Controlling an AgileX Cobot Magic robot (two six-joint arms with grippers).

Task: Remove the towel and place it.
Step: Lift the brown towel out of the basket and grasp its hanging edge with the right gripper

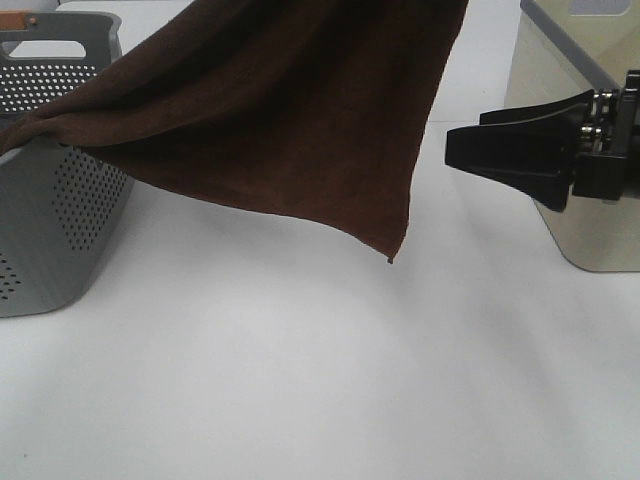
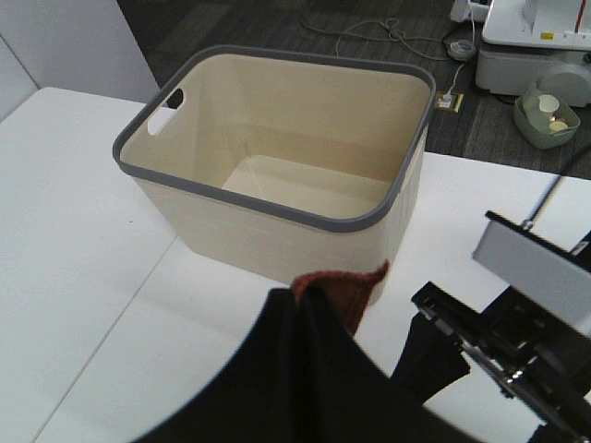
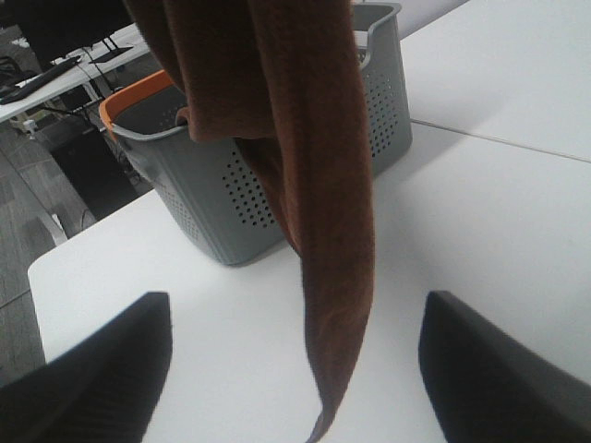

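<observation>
The left tool point(image 2: 300, 300) is clenched on the towel point(image 2: 355, 293): its dark fingers press together, and a reddish-brown corner of cloth pokes out past their tips. Beyond that corner in the left wrist view stands an open cream basket point(image 2: 277, 242) with a grey rim and a cut-out handle.

The right tool point(image 3: 295, 309) is released, with its two black fingers spread wide and nothing between them. In the high view it reaches in from 3 o'clock and points toward 9 o'clock. It sits level with the towel's hanging edge but apart from it, and the cream basket is just behind it.

In the same view the towel comes down from 12 o'clock as a broad dark brown sheet. One end trails off to 9 o'clock, over the rim of the grey perforated basket point(image 1: 60, 215). Its lowest corner, with a stitched hem, dangles near the middle of the view and seems to hang clear of the white table point(image 1: 300, 390), though the right wrist view does not settle this. In that view the cloth rises out of the grey basket, part of whose rim is orange.
</observation>
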